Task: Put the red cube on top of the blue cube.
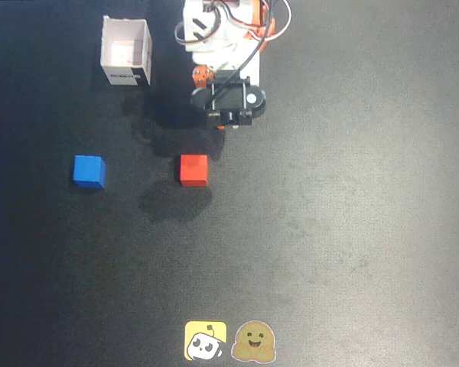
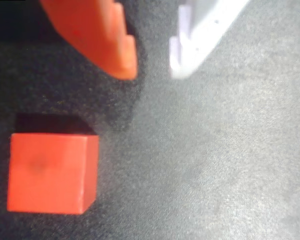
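**Red cube lies free on the counter, below an empty, nearly closed gripper**

Overhead view. The red cube (image 1: 193,170) sits flat on the dark counter (image 1: 352,199), a little left of centre. The arm (image 1: 228,46) enters from the top edge, and its black wrist part hangs above and slightly right of the red cube, apart from it. The gripper's fingertips are hidden under the wrist here, so their spread cannot be read from this view. The blue cube (image 1: 89,170) lies well to the left of the red one, on about the same line, with bare counter between them. A white open box (image 1: 127,51) stands near the top left, above the blue cube and clear of both cubes. Two stickers, a yellow one (image 1: 206,340) and a brown smiling one (image 1: 254,342), lie at the bottom edge, well apart from everything else. Open counter surrounds the red cube on all sides; the right half of the counter is bare. Nothing stands between the two cubes.

Wrist view. The gripper (image 2: 152,70) comes in from the top edge, its orange finger (image 2: 100,35) on the left and its white finger (image 2: 205,30) on the right, with a narrow gap between the tips and nothing held. The red cube (image 2: 47,172) sits at lower left, below the orange finger and outside the gap, touching neither finger. The view is blurred. Grey-black counter (image 2: 230,165) fills the right and lower right, unobstructed.
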Motion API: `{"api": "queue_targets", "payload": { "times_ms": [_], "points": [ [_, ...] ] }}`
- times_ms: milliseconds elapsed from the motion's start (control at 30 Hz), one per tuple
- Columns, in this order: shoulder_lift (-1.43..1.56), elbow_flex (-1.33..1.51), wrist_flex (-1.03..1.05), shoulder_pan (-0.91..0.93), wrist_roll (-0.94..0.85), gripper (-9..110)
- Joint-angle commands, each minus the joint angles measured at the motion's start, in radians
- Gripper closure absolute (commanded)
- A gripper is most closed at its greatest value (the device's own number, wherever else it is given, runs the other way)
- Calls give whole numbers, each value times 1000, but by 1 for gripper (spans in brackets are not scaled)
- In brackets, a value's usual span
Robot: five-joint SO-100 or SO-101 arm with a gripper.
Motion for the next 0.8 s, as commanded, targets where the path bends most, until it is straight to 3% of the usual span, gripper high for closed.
{"api": "queue_targets", "payload": {
  "times_ms": [0,767],
  "points": [
    [11,-6,3,0,18,97],
    [11,-18,17,-8,44,97]
  ]
}}
